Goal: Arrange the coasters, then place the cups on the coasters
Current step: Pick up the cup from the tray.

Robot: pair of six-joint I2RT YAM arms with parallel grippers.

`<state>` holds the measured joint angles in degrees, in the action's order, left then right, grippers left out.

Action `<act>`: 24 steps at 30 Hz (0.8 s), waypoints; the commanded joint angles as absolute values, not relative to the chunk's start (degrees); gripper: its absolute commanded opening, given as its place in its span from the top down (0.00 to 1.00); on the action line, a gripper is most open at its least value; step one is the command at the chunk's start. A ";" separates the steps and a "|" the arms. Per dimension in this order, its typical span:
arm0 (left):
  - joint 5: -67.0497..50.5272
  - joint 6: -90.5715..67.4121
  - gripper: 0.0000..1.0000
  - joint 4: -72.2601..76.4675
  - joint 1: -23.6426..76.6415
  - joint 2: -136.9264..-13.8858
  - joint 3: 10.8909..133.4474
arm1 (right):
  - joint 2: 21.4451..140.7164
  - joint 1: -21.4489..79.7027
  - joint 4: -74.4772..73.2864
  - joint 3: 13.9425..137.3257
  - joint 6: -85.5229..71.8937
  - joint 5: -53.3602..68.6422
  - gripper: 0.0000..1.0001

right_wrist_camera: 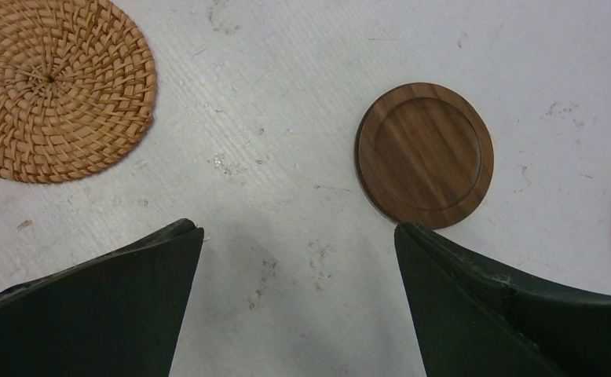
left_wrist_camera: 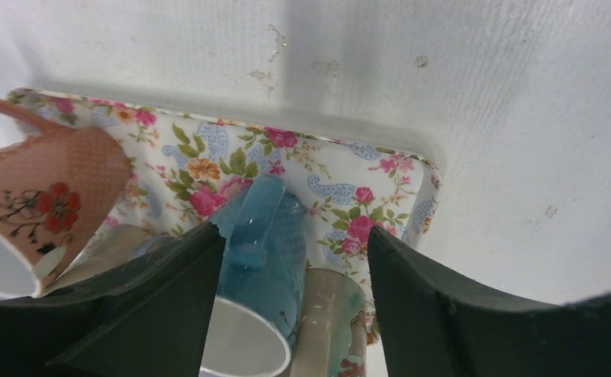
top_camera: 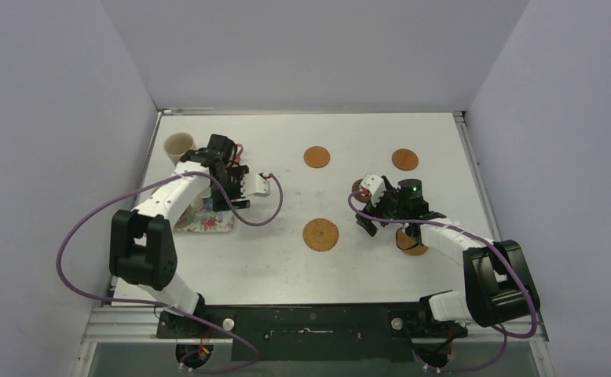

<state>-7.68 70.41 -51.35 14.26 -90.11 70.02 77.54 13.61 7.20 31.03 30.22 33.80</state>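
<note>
My left gripper hangs open over the floral tray, where the cups lie on their sides. The light blue cup lies between its fingers, against the left one and apart from the right. A patterned cream cup lies beside it and the salmon-pink cup at the left. Another cream cup stands upright on the table beyond the tray. My right gripper is open over bare table, with nothing between its fingers. The dark brown coaster is just beyond its right fingertip and a woven coaster lies far left.
Two smooth orange coasters lie toward the back. A second woven coaster is partly hidden under my right arm. The left wall runs close beside the tray. Purple cables loop out from both arms.
</note>
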 commanded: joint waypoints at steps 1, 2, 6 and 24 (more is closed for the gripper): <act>-7.72 73.74 0.37 -56.38 13.63 -95.31 73.84 | 77.00 14.11 8.54 32.08 31.09 34.28 0.00; -7.59 73.84 0.38 -55.83 13.69 -95.98 74.03 | 77.16 14.09 8.54 32.08 31.11 34.32 0.00; -7.81 74.34 0.40 -54.62 13.80 -96.54 73.98 | 77.81 14.17 8.39 32.32 31.37 34.20 0.00; -5.98 75.96 0.81 -48.13 13.63 -97.40 71.90 | 79.19 14.49 7.91 32.87 31.73 34.02 0.00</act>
